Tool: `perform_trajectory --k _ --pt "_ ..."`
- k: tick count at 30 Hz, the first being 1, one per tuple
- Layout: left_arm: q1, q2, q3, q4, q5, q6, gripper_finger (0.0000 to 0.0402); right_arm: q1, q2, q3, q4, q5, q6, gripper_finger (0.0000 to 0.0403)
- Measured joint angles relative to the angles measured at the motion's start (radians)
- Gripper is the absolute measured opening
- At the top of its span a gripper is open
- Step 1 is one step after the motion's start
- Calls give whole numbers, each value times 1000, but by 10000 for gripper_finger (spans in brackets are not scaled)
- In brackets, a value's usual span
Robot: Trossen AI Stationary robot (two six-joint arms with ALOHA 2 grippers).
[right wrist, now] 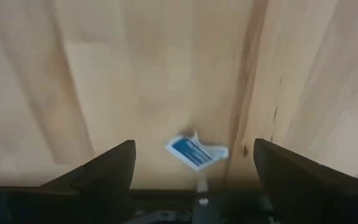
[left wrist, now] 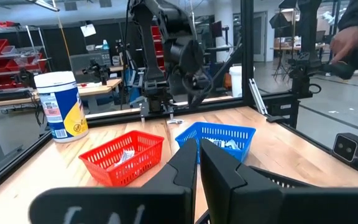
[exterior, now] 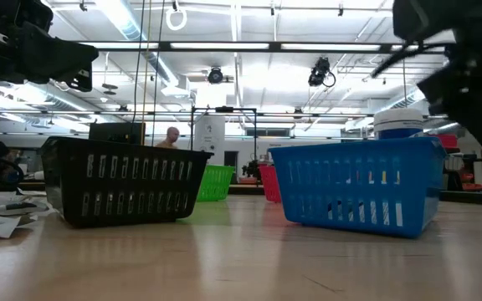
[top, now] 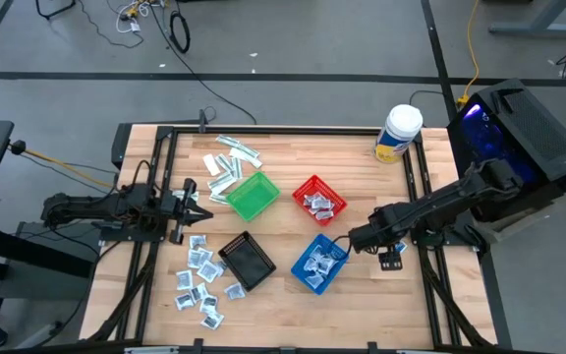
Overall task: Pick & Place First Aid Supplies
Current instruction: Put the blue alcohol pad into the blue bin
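Wooden table [top: 293, 162] carries four baskets: green [top: 252, 195], red [top: 319, 200], black [top: 247, 261], blue [top: 319, 264]. Packets [top: 198, 282] are scattered near the left front corner, strips [top: 230, 159] by the far edge; some sachets are seen in the red and blue baskets. Left gripper [top: 197, 201] is pinched closed, empty, near the left edge. Right gripper [top: 387, 240] is spread wide beside the blue basket, nothing held.
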Motion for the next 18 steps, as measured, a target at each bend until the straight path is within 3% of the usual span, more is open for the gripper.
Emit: perform_trajectory --k 18 --pt "0 0 0 0 0 0 25 0 0 -200 63 -3 102 327"
